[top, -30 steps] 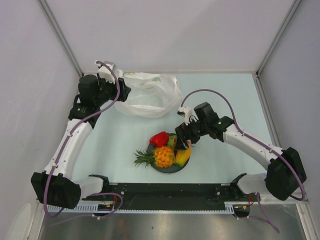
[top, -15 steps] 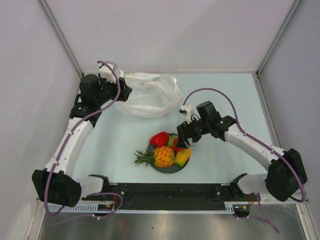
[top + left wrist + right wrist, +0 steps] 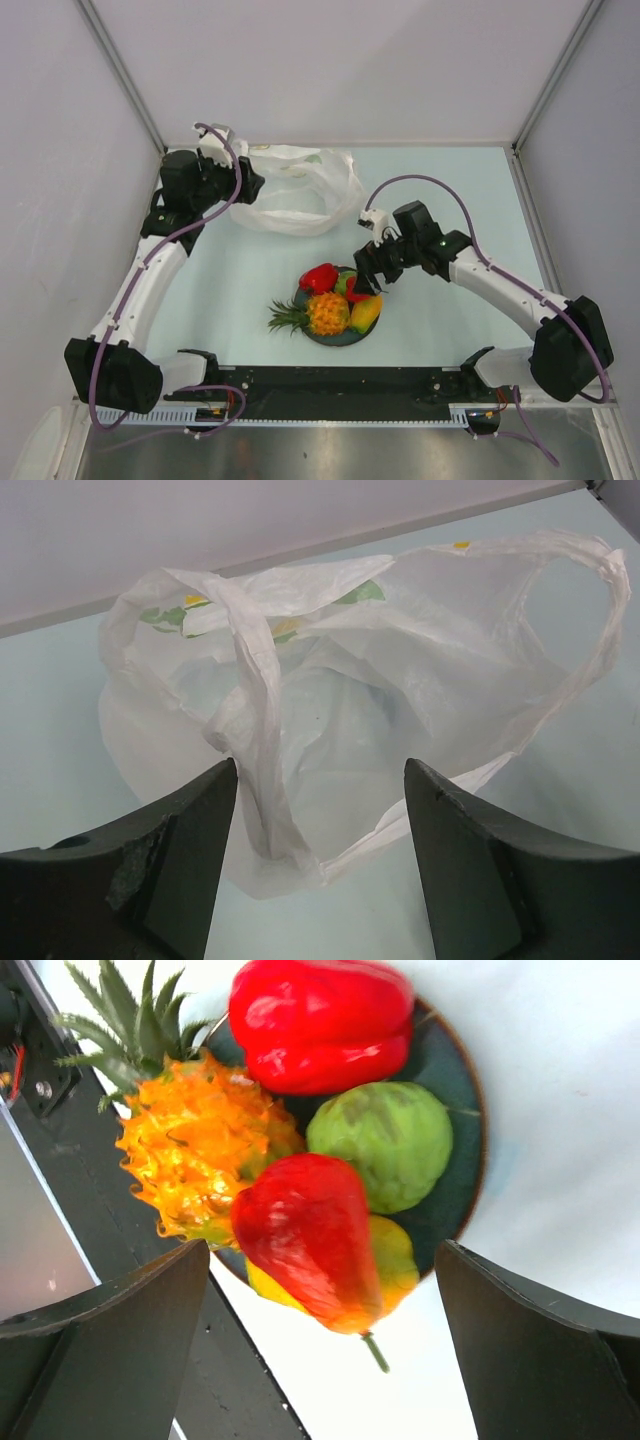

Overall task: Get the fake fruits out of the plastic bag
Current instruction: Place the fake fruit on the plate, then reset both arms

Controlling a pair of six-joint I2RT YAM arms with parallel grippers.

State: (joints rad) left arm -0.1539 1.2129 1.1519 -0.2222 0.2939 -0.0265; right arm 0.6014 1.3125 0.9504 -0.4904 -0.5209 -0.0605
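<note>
Left hand [image 3: 318, 770]: jaws stand well apart and hold nothing. The plastic bag [image 3: 400, 680] lies crumpled on the worktop [image 3: 50, 730] directly ahead of this hand, its mouth facing the fingers. One twisted handle strip [image 3: 250, 710] runs down toward the gap between the fingers, just beside the left one; contact cannot be confirmed. No fruit is visible inside the bag from the wrist view.

Right hand [image 3: 322, 1250]: jaws spread wide and empty. It hangs over the fake fruits [image 3: 335, 298], which sit together on a dark round plate [image 3: 455, 1110] below the fingers, well apart from the bag. Seen between the fingers:
- the red-and-yellow mango-shaped fruit [image 3: 310, 1240], nearest the fingertips and clear of both, lying on top of the others
- the pineapple [image 3: 195, 1155], toward the left finger, with its green crown overhanging the plate rim
- the green round fruit [image 3: 385, 1155], beyond the mango-shaped one
- the red pepper-shaped fruit [image 3: 320, 1020], farthest from the fingertips, at the plate's far edge

In the overhead view the two hands are well apart, the left at the bag, the right at the plate
</note>
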